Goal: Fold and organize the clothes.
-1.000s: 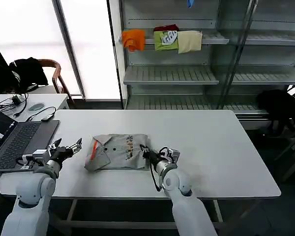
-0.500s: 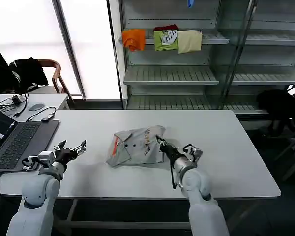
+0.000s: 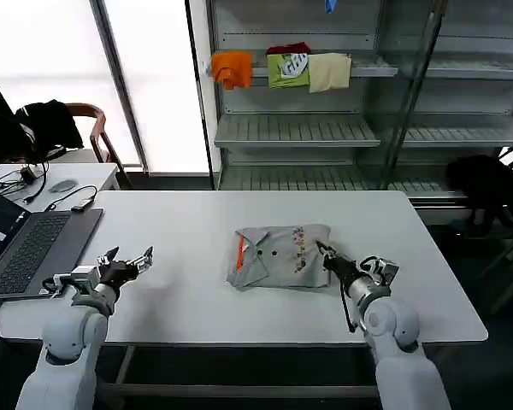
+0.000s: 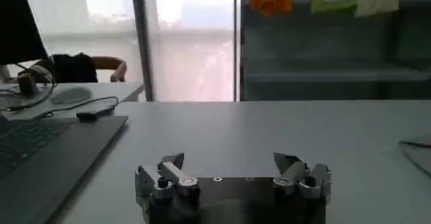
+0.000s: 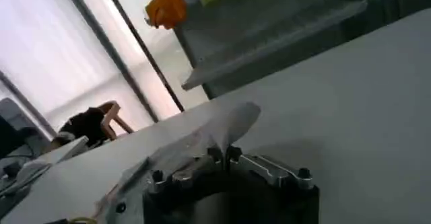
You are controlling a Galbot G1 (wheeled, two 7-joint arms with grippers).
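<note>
A folded light grey shirt (image 3: 278, 254) with an orange-trimmed collar and a small multicoloured print lies on the white table (image 3: 197, 222), right of the middle. My right gripper (image 3: 327, 254) is at the shirt's right edge and shut on the fabric. In the right wrist view the jaws (image 5: 224, 155) pinch a raised fold of the grey shirt (image 5: 202, 138). My left gripper (image 3: 137, 260) hovers low over the table's left front, well apart from the shirt. It is open with nothing between its fingers (image 4: 232, 165).
A laptop (image 3: 30, 248) lies at the table's left edge. Behind the table, a metal shelf (image 3: 299, 128) carries orange, green and cream folded garments (image 3: 282, 68). A chair with a black garment (image 3: 47, 124) stands at the back left. A dark bundle (image 3: 487, 184) sits at the right.
My right gripper has dragged the folded shirt to the right across the table, from left of centre to right of centre. The left gripper has shifted slightly right and stayed open.
</note>
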